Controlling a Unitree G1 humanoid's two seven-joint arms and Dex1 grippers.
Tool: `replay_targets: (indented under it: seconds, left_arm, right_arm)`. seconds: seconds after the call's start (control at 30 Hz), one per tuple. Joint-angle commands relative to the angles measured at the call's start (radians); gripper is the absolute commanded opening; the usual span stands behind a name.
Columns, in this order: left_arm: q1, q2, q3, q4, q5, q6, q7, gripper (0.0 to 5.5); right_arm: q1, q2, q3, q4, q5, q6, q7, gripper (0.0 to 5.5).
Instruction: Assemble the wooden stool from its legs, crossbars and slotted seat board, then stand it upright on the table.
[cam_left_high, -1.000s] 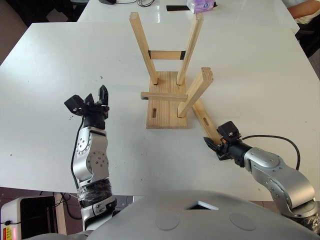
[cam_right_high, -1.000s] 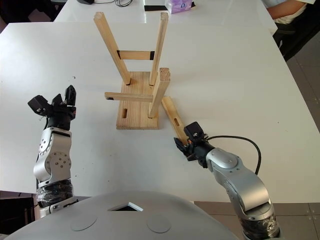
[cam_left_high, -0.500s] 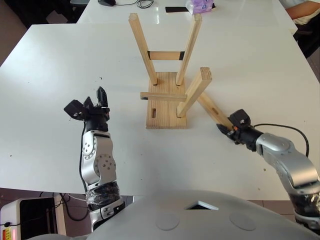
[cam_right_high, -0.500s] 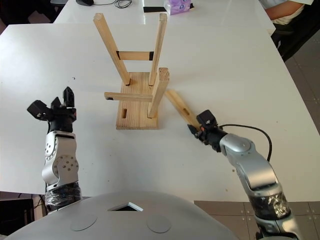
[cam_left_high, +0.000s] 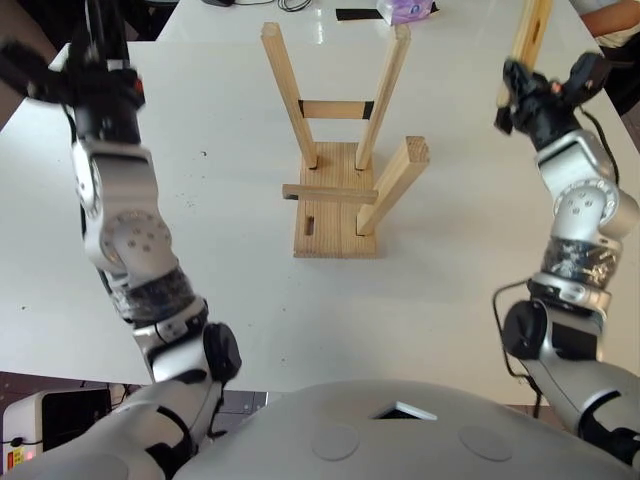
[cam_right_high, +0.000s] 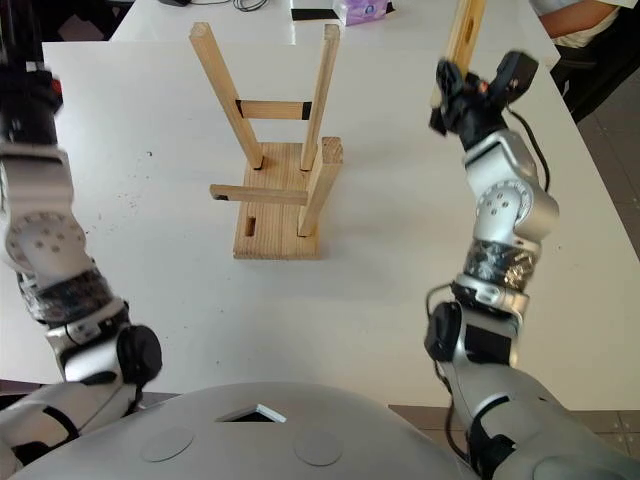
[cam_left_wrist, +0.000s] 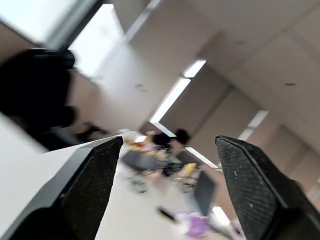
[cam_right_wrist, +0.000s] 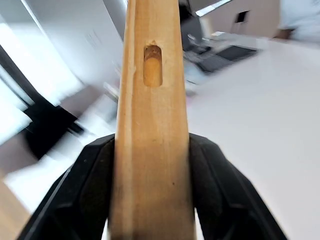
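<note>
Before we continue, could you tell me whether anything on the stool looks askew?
The near-right leg leans outward from the seat board, its crossbar ending unsupported by an empty slot; the fourth leg is clamped in the raised right gripper.

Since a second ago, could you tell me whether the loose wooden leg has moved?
Yes. The leg lay on the table by the seat board's near right corner; now the right gripper holds it in the air, well right of the board.
</note>
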Motion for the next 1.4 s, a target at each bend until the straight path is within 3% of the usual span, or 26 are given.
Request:
replay_targets:
  seconds: [0.03,0.1,0.27,0.4,0.57,0.77,1.4]
  left_arm:
    - [-0.072,0.016,-0.107,-0.006,-0.086,0.1,-0.137,3.45]
    - [-0.119,0.012,-0.117,0.0,-0.147,0.125,-0.186,3.45]
    - [-0.239,0.025,-0.095,0.044,-0.316,0.181,-0.278,4.2]
    - [-0.295,0.078,-0.107,0.055,-0.372,0.232,-0.373,4.21]
    - [-0.3,0.177,-0.176,0.015,-0.386,0.342,-0.534,4.21]
    - [-0.23,0.245,-0.211,-0.069,-0.401,0.391,-0.702,4.21]
    - [-0.254,0.232,-0.195,-0.11,-0.46,0.366,-0.735,4.21]
  right_arm:
    - [-0.149,-0.004,0.029,-0.144,0.24,0.104,0.145,2.07]
    - [-0.194,-0.049,0.094,-0.197,0.293,0.161,0.251,2.07]
    - [-0.323,-0.21,0.237,-0.158,0.322,0.264,0.594,2.07]
    - [-0.382,-0.337,0.363,-0.089,0.246,0.26,0.893,2.07]
    - [-0.479,-0.408,0.435,0.032,0.173,0.238,1.107,2.07]
    - [-0.536,-0.438,0.464,0.085,0.145,0.248,1.252,2.07]
    - [-0.456,-0.44,0.544,0.075,-0.014,0.143,1.343,2.07]
